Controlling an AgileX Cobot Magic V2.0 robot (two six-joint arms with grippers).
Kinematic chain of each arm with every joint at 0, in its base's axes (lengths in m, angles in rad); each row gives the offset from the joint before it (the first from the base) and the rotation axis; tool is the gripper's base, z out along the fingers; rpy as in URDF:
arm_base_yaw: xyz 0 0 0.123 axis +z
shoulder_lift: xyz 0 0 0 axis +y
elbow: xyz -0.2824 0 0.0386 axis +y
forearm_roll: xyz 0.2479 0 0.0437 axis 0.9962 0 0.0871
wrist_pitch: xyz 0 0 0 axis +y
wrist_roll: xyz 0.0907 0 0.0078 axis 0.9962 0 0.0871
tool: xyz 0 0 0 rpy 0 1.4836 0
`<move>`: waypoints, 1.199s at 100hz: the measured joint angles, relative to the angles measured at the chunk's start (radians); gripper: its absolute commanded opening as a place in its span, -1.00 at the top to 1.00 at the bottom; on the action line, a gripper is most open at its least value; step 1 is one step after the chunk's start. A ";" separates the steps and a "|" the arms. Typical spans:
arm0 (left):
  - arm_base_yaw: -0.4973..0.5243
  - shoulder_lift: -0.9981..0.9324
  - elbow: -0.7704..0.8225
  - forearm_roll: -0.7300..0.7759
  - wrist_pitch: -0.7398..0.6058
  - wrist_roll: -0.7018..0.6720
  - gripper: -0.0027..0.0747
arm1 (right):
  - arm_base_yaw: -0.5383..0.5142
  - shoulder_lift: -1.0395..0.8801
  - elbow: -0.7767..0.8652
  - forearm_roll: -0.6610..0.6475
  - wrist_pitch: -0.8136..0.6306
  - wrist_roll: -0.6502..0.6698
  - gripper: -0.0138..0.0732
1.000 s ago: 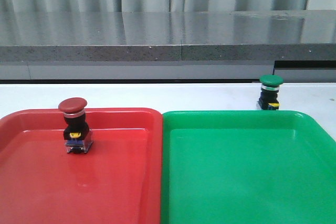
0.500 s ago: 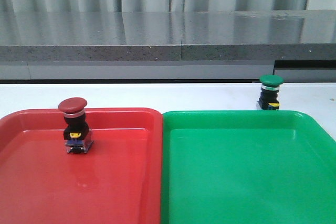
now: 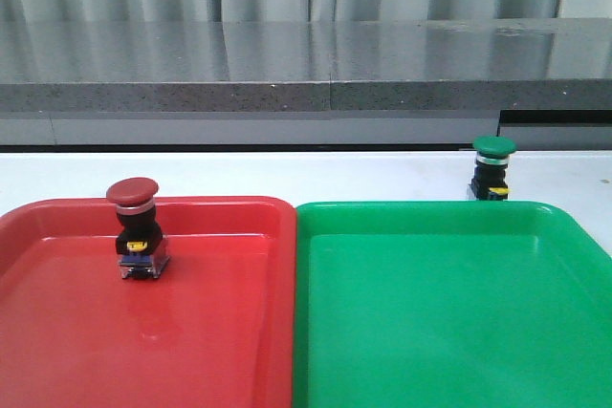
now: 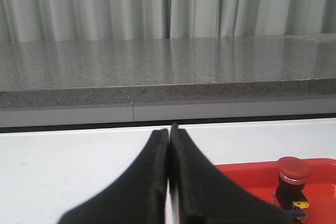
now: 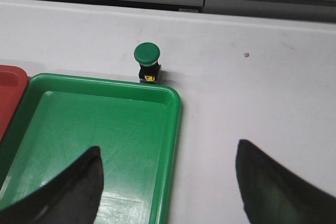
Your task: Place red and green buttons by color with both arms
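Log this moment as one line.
red button: in red tray | green button: on table behind green tray | left gripper: shut, empty | right gripper: open

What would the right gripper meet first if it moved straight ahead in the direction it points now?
Probably the far right corner of the green tray, or the bare table beside it. The right gripper is open, and the green button stands beyond the rim, slightly off that line. Depth is unclear.

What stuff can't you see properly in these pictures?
- Front view: neither arm shows; the red tray and green tray are cut off by the bottom edge.
- Left wrist view: the left gripper hides the table behind it; the red button base is cut off.
- Right wrist view: the green button markings are too small to read.
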 measured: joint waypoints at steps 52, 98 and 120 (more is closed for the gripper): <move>0.000 0.000 0.000 0.000 0.000 0.000 0.98 | 0.007 0.385 -0.178 0.029 -0.044 0.000 -0.60; 0.000 0.000 0.000 0.000 0.000 0.000 0.98 | 0.084 0.904 -0.522 0.031 -0.050 0.000 -0.60; 0.000 0.000 0.000 0.000 0.000 0.000 0.98 | 0.086 1.059 -0.612 0.032 -0.043 0.000 -0.60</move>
